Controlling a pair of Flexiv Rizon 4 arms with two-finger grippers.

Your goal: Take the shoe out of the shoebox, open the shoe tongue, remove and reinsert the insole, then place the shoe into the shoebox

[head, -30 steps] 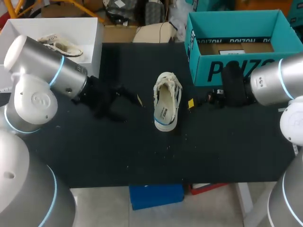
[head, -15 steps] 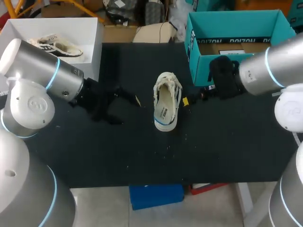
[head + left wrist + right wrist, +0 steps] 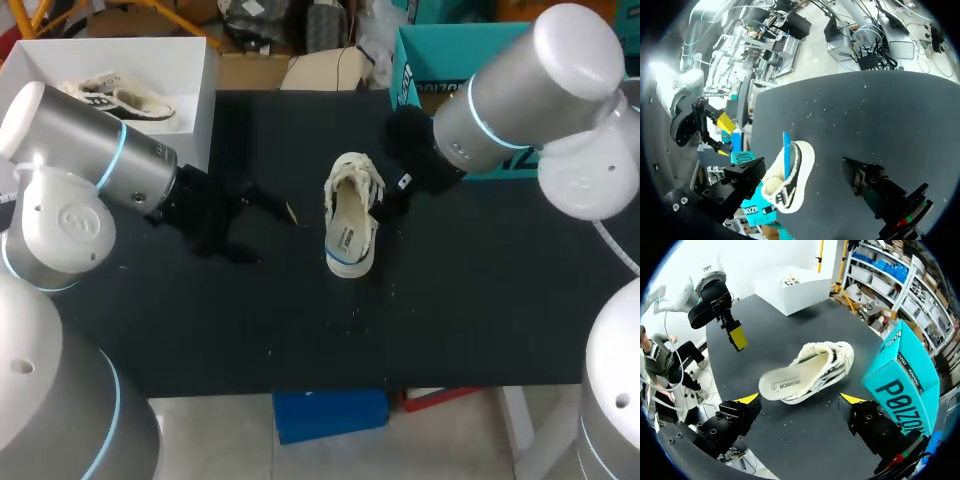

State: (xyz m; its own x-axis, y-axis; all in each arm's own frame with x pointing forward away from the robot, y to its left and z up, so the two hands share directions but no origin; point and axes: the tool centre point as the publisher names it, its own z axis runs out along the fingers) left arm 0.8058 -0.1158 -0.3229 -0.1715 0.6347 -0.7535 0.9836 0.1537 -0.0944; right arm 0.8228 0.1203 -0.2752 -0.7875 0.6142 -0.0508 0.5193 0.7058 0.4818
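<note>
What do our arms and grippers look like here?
Left arm and right arm: silver-grey round links, glowing light-blue rings at joints. Wrists and gripper bodies black, boxy, with bolt holes. Right gripper and left gripper have bright yellow tips.

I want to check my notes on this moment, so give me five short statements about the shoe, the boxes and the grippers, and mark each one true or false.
1. The shoe lies on the table, outside the teal shoebox. True.
2. The right gripper is shut on the shoe. False: it is open, and the shoe lies ahead of its fingers.
3. A second shoe lies in the white box. True.
4. The left gripper holds the insole. False: it is open and empty, beside the shoe.
5. The shoe lies sole up. False: its opening faces up.
</note>
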